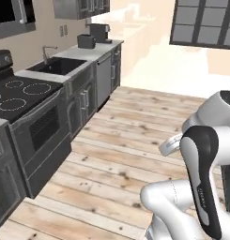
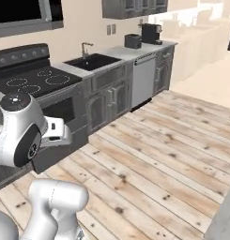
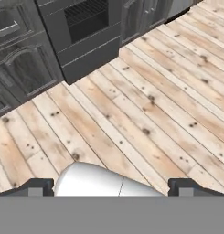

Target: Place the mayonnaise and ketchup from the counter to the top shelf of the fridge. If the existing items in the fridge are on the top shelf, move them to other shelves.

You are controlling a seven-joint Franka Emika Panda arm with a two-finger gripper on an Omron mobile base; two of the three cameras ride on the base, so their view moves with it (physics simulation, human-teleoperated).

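Pale wooden floorboards (image 1: 126,140) with dark knots run across this kitchen, and along their left edge stands a row of dark grey units. Furthest left in the left base view is a black stove (image 1: 27,108) with white ring markings on its flat top and an oven door below; next to it a light beige-grey stone counter (image 1: 95,51) holds a dark sunk sink (image 1: 57,65) with a slim metal tap (image 1: 47,52), then a silver-grey dishwasher front (image 1: 103,77) sits under the slab, and on the far end of the slab stand a dark boxy toaster (image 1: 86,41) and a dark coffee machine (image 1: 100,33). No jar or red bottle can be made out on that counter, and the tall grey fridge is not visible, so where the mayonnaise and ketchup sit cannot be told. Further right, a large dark-framed window (image 1: 203,21) is set in the cream wall. Over the bare boards, the hand view shows the two-finger gripper (image 3: 111,186) with its dark tips far apart at either side, jaws wide and nothing between them, looking down at the floor in front of the oven door and grey cabinet fronts (image 3: 22,68).
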